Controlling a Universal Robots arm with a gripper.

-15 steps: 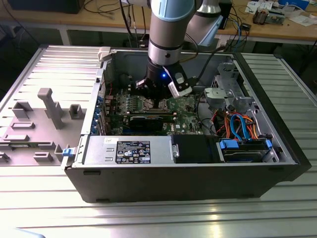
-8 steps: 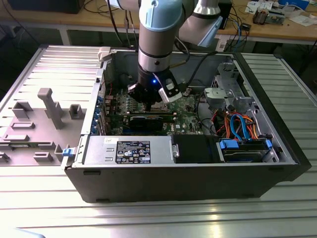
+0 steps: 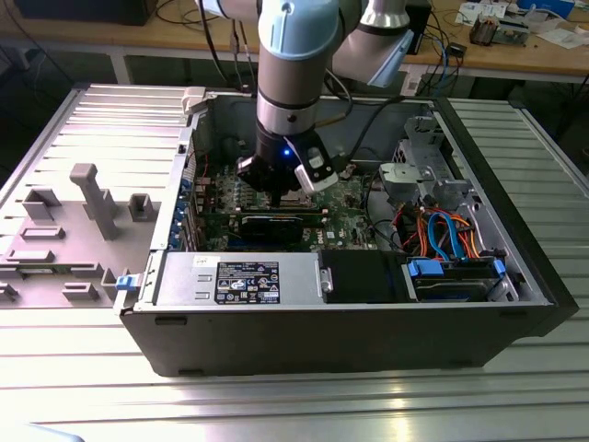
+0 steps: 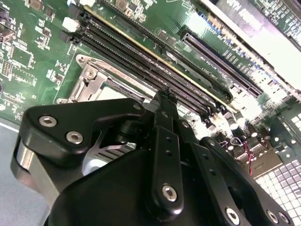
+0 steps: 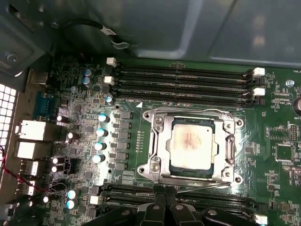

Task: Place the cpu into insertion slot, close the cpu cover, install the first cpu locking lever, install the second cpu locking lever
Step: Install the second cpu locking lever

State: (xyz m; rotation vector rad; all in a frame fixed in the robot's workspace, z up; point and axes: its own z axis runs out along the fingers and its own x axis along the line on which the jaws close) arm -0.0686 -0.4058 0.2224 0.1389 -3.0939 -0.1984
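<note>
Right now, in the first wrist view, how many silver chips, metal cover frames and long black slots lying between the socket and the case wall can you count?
cpu: 1
cpu cover: 1
long black slots next to the case wall: 4
Total: 6

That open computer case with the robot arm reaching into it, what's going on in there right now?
A single robot arm's black gripper is down inside the open dark computer case, just above the green motherboard. In the first wrist view the small square silver-grey cpu already sits in the socket, with the silver metal frame cover lying flat around it. The gripper is at the socket's edge, beside the black memory slots.
</note>
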